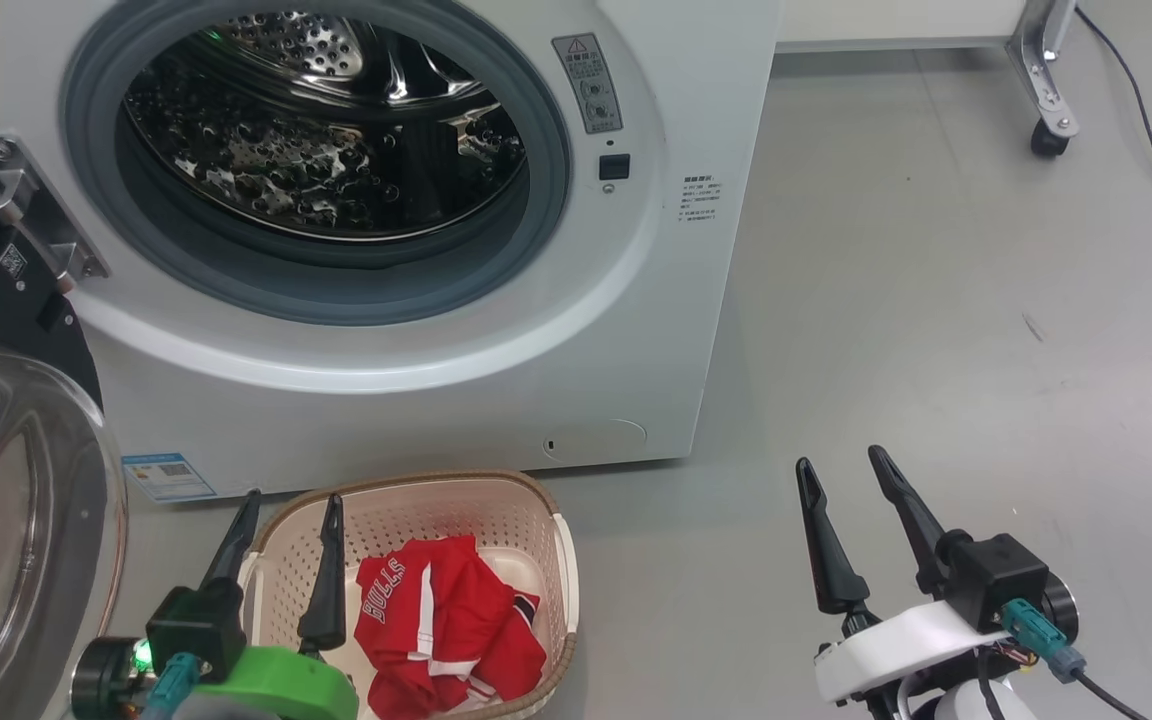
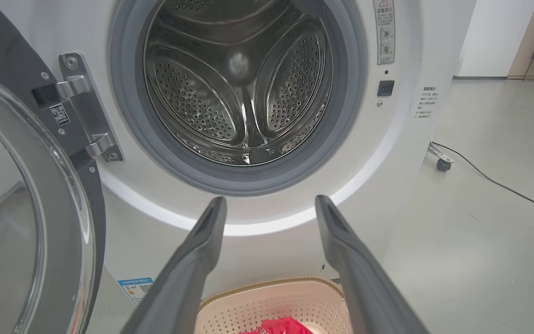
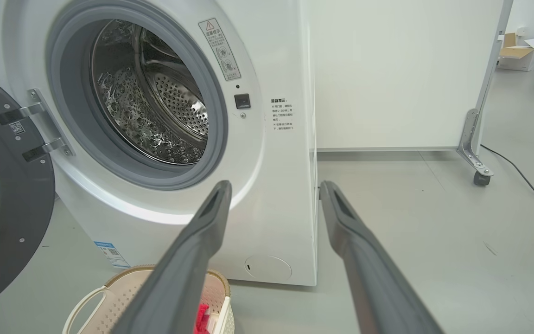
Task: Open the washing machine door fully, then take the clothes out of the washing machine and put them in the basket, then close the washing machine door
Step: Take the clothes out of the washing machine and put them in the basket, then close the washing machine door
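Red striped garments (image 1: 446,620) are lying in the cream plastic basket (image 1: 436,480) before the white washing machine (image 1: 436,400), its black-rimmed door (image 1: 26,500) awaiting closing. Left pincer (image 1: 294,497) and right pincer (image 1: 839,456) are hanging released.

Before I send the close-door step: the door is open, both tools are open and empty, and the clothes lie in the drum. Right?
The clothes lie in the basket, not in the drum, as the head view shows; the left wrist view shows the drum bare. The rest holds: the washing machine door is open, and the left tool and right tool are open and empty.
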Robot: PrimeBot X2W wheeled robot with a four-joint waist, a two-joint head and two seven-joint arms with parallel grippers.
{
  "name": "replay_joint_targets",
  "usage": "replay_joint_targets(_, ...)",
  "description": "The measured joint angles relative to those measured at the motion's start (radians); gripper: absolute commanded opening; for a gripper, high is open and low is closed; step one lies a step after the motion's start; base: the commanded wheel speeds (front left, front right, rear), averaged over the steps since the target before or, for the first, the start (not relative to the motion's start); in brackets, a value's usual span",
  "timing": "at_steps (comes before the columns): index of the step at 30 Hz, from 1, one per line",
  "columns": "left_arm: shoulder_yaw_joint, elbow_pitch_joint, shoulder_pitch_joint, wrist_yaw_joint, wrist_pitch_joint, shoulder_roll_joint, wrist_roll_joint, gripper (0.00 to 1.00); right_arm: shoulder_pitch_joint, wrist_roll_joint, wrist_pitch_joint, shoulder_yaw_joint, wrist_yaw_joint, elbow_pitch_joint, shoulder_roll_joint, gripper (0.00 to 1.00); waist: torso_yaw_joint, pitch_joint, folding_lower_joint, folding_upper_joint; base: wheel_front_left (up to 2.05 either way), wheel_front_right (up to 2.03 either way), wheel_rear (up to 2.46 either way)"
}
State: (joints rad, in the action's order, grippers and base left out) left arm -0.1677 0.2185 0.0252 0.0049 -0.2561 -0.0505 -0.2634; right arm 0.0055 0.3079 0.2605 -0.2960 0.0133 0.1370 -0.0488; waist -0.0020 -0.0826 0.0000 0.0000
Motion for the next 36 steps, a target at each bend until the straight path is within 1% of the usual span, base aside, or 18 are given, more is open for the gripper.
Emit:
replay_joint_targets(2,-0.001,-0.008,-0.017,0.009,0.001,0.0,0.0,1.0,0.013,0.0,0.0,0.001,0.009,0.0,0.0,1.0,0.002,0.011,0.0,0.0,0.0,0.0,0.0)
replay_joint_targets(10,0.0,-0.044,-0.086,0.044,0.015,0.0,0.0,1.0,0.053,0.007,0.0,0.0,0.016,-0.005,0.002,1.0,0.007,0.047,0.0,0.0,0.0,0.0,0.0)
replay_joint_targets(21,-0.008,-0.083,-0.126,0.053,0.037,0.0,0.001,1.0,0.071,0.007,0.0,0.0,0.016,-0.014,0.003,1.0,0.002,0.073,0.0,0.0,0.0,0.0,0.0)
replay_joint_targets(36,-0.016,-0.137,-0.147,0.069,0.062,0.0,0.009,1.0,0.087,0.007,0.0,-0.002,0.016,-0.023,0.003,1.0,0.001,0.08,0.0,0.0,0.0,0.0,0.0)
